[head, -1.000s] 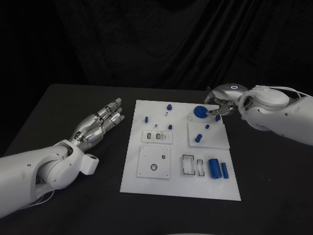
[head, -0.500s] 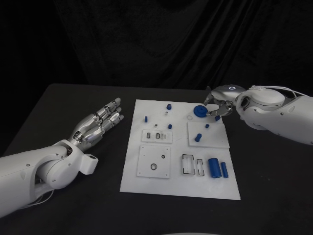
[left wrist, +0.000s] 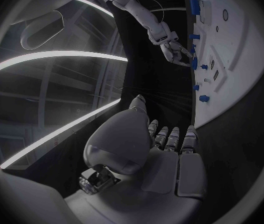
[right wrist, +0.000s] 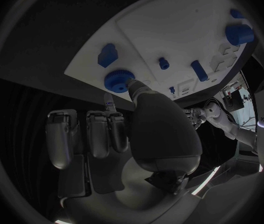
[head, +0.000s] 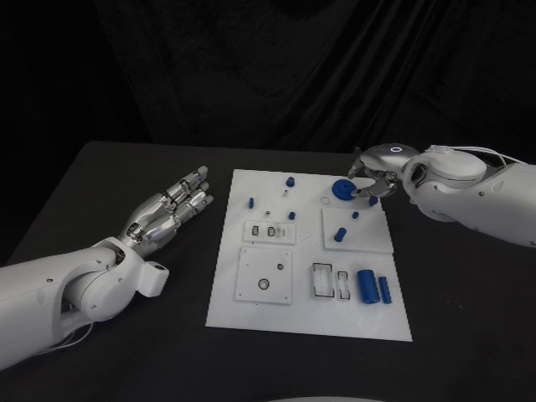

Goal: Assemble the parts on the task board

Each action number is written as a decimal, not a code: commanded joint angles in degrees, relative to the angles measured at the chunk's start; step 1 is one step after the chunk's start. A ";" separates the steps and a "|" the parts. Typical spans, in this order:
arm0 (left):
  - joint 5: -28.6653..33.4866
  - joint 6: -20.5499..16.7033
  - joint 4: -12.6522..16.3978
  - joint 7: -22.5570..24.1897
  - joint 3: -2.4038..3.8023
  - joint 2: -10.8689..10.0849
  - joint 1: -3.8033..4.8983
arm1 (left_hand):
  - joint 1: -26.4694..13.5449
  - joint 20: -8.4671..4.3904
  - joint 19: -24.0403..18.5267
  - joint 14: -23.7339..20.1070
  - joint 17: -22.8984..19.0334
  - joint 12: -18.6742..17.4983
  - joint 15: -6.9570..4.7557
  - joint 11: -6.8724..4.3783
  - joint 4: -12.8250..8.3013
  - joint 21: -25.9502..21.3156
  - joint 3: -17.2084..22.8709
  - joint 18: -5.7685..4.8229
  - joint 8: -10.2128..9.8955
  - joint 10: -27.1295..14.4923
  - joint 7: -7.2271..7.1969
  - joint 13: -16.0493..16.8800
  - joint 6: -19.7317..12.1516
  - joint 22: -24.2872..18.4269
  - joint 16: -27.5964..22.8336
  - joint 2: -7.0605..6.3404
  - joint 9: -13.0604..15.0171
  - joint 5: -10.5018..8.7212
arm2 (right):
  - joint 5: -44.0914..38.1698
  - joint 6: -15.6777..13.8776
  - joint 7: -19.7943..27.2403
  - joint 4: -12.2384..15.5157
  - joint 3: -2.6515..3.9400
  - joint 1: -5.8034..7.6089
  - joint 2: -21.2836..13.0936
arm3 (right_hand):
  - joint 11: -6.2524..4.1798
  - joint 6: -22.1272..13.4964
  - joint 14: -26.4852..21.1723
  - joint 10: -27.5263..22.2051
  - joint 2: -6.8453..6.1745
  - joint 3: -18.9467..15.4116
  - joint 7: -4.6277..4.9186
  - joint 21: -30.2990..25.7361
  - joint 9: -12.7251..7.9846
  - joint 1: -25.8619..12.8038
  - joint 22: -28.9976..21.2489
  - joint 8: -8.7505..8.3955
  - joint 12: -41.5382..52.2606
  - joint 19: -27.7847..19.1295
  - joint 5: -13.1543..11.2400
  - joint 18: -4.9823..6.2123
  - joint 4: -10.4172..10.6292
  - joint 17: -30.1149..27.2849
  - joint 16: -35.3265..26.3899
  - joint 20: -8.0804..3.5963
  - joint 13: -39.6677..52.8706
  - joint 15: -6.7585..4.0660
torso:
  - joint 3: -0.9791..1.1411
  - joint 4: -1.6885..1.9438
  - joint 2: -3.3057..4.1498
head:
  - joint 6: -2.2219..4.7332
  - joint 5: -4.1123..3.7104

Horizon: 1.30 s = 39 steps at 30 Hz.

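- Head view: board (head: 306,314) lies mid-table (head: 99,184), long side running away from me.
- Right hand (head: 377,177) is at the board's far right corner. My read from the right wrist view: its fingers (right wrist: 110,127) are curled in, with the thumb tip against the blue gear (right wrist: 119,79). I cannot tell whether the gear is pinched or only touched.
- Gear (head: 342,190) sits at the board's far edge, just beside the right hand.
- Left hand (head: 172,209) hovers over the table left of the board, apart from it. Fingers straight and slightly spread, pointing toward the far side. It holds nothing; the left wrist view (left wrist: 163,149) agrees, with the fingers extended flat.
- Big cylinder (head: 367,286) lies on its side near the board's near right corner; slim cylinder (head: 385,291) lies just beside it on the right, parallel.
- Slotted frame (head: 332,283) sits just left of the big cylinder.
- Square plate (head: 265,276) with a ring-shaped hole lies on the board's near left part.
- Raised plate (head: 356,230) on the right middle carries two small blue pegs, one upright (head: 341,237) and one further back (head: 354,217).
- More small blue pegs stand on the far left part: one at (head: 290,182), one at (head: 251,203), one at (head: 291,217).
- Right wrist view also shows a blue block (right wrist: 107,55) near the board's edge, apart from the gear.
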 commanded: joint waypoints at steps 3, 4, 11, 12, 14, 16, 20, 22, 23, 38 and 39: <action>-0.22 0.84 -0.05 7.38 0.05 0.18 -0.01 | 0.43 0.43 -0.01 0.08 -0.09 -0.38 0.45 0.57 -0.05 0.38 0.22 0.66 0.19 0.01 0.44 -0.05 0.03 0.08 -0.21 0.03 0.06 0.22 | -0.45 -1.14 -0.07 -0.20 0.03 -0.13 0.26 | 0.27 0.80 6.30 6.27 0.35 -0.04 0.01 0.32 0.04 -0.32 15.10 0.40 0.14 6.25 0.14 -0.42 0.39 15.07 0.16 0.17 15.07 0.19 | 0.06 0.00 0.01 | -0.12 -0.12; -0.22 0.86 -0.06 7.36 0.05 0.20 -0.01 | 0.46 0.48 0.00 0.08 -0.09 -0.38 0.50 0.59 -0.07 0.39 0.25 0.66 0.19 0.01 0.45 -0.05 0.03 0.09 -0.21 0.05 0.06 0.22 | -0.45 -1.07 -0.06 -0.26 0.03 -0.13 0.36 | 0.27 0.85 6.30 6.27 0.34 -0.07 0.02 0.32 0.05 -0.38 15.10 0.42 0.14 6.25 0.14 -0.42 0.42 15.07 0.16 0.17 15.07 0.19 | 0.05 -0.01 0.03 | -0.12 -0.14; -0.22 0.98 -0.12 7.25 0.05 0.31 -0.01 | 0.51 0.58 0.02 0.08 -0.09 -0.38 0.59 0.64 -0.12 0.41 0.29 0.65 0.18 0.01 0.47 -0.05 0.00 0.10 -0.21 0.07 0.06 0.23 | -0.45 -0.69 -0.06 -1.06 0.03 -0.13 1.28 | 0.27 0.93 6.30 6.27 0.38 -0.08 0.01 0.32 0.07 -0.44 15.10 0.45 0.14 6.25 0.14 -0.42 0.44 15.07 0.16 0.17 15.07 0.19 | 0.04 -0.09 0.05 | -0.12 -0.16; -0.22 0.99 -0.12 7.24 0.05 0.32 -0.01 | 0.56 0.68 0.03 0.08 -0.09 -0.38 0.71 0.67 -0.15 0.42 0.32 0.64 0.18 0.01 0.48 -0.05 -0.04 0.11 -0.21 0.09 0.06 0.23 | -0.45 -0.63 -0.06 -1.21 0.04 -0.13 1.43 | 0.27 0.93 6.30 6.27 0.38 -0.08 0.01 0.32 0.07 -0.44 15.10 0.45 0.14 6.25 0.14 -0.42 0.44 15.07 0.16 0.17 15.07 0.19 | 0.05 -0.10 0.04 | -0.14 -0.16; -0.22 1.03 -0.12 7.23 0.05 0.35 -0.01 | 0.56 0.68 0.03 0.08 -0.09 -0.38 0.71 0.67 -0.15 0.42 0.32 0.64 0.18 0.01 0.48 -0.05 -0.04 0.11 -0.21 0.09 0.06 0.23 | -0.45 -0.40 -0.08 -1.63 0.04 -0.14 1.85 | 0.27 0.94 6.30 6.27 0.38 -0.08 0.00 0.32 0.07 -0.44 15.10 0.46 0.14 6.25 0.15 -0.42 0.44 15.07 0.16 0.17 15.07 0.19 | 0.06 -0.08 0.04 | -0.16 -0.17; -0.22 1.05 -0.14 7.23 0.05 0.38 -0.01 | 0.56 0.68 0.03 0.08 -0.09 -0.38 0.71 0.67 -0.15 0.42 0.32 0.64 0.18 0.01 0.48 -0.05 -0.04 0.11 -0.21 0.09 0.06 0.23 | -0.45 -0.22 -0.08 -1.91 0.04 -0.16 2.12 | 0.27 0.95 6.30 6.27 0.38 -0.08 0.00 0.32 0.08 -0.44 15.10 0.46 0.14 6.25 0.15 -0.42 0.43 15.07 0.16 0.17 15.07 0.19 | 0.07 -0.06 0.04 | -0.19 -0.20; -0.22 1.08 -0.16 7.24 0.05 0.43 -0.01 | 0.60 0.76 0.05 0.08 -0.09 -0.38 0.79 0.68 -0.19 0.43 0.34 0.64 0.18 0.01 0.49 -0.05 -0.01 0.11 -0.21 0.08 0.06 0.22 | -0.45 0.32 -0.08 -2.41 0.04 -0.36 2.65 | 0.27 0.96 6.30 6.27 0.38 -0.08 0.00 0.32 0.08 -0.44 15.10 0.46 0.14 6.25 0.15 -0.42 0.43 15.07 0.16 0.17 15.07 0.19 | 0.08 -0.01 0.03 | -0.28 -0.22; -0.22 1.13 -0.17 7.24 0.05 0.46 -0.01 | 0.60 0.76 0.05 0.08 -0.09 -0.38 0.79 0.68 -0.19 0.43 0.34 0.64 0.18 0.01 0.49 -0.05 -0.01 0.11 -0.21 0.08 0.06 0.22 | -0.45 0.51 -0.03 -2.62 0.04 -0.51 2.92 | 0.27 0.96 6.30 6.27 0.38 -0.08 0.00 0.32 0.08 -0.44 15.10 0.46 0.14 6.25 0.15 -0.42 0.43 15.07 0.16 0.17 15.07 0.19 | 0.07 0.00 0.01 | -0.35 -0.17; -0.22 1.15 -0.19 7.24 0.05 0.48 -0.01 | 0.60 0.76 0.05 0.08 -0.09 -0.38 0.79 0.68 -0.19 0.43 0.34 0.64 0.18 0.01 0.49 -0.05 -0.01 0.11 -0.21 0.08 0.06 0.22 | -0.45 0.56 0.02 -2.72 0.04 -0.59 3.05 | 0.27 0.96 6.30 6.27 0.38 -0.08 0.00 0.32 0.08 -0.44 15.10 0.46 0.14 6.25 0.15 -0.42 0.43 15.07 0.16 0.17 15.07 0.19 | 0.06 -0.01 -0.01 | -0.42 -0.14; -0.22 1.46 -0.49 7.06 0.05 0.71 -0.02 | 1.62 1.33 0.11 0.08 -0.09 -0.38 1.25 0.78 -0.30 0.46 1.41 0.64 0.21 0.01 0.63 -0.05 -0.07 0.13 -0.21 -0.35 0.10 9.00 | -0.45 2.02 0.20 -3.64 0.05 -1.20 4.04 | 0.17 3.65 6.30 6.27 0.88 0.10 -0.21 0.32 1.06 -0.28 15.10 1.69 0.14 6.25 0.16 -0.42 -0.40 15.07 0.16 0.14 15.07 0.12 | 0.04 0.07 0.03 | -0.85 -0.24; -0.22 1.50 -0.50 7.04 0.05 0.72 -0.02 | 1.62 1.33 0.11 0.08 -0.09 -0.38 1.25 0.78 -0.30 0.46 1.41 0.64 0.21 0.01 0.63 -0.05 -0.07 0.13 -0.21 -0.35 0.10 9.00 | -0.45 2.17 0.14 -3.68 0.05 -1.22 4.03 | 0.16 3.75 6.30 6.27 0.91 0.15 -0.20 0.32 1.12 -0.16 15.10 1.73 0.14 6.25 0.16 -0.42 -0.55 15.07 0.16 0.13 15.07 0.13 | 0.04 0.10 0.05 | -0.88 -0.26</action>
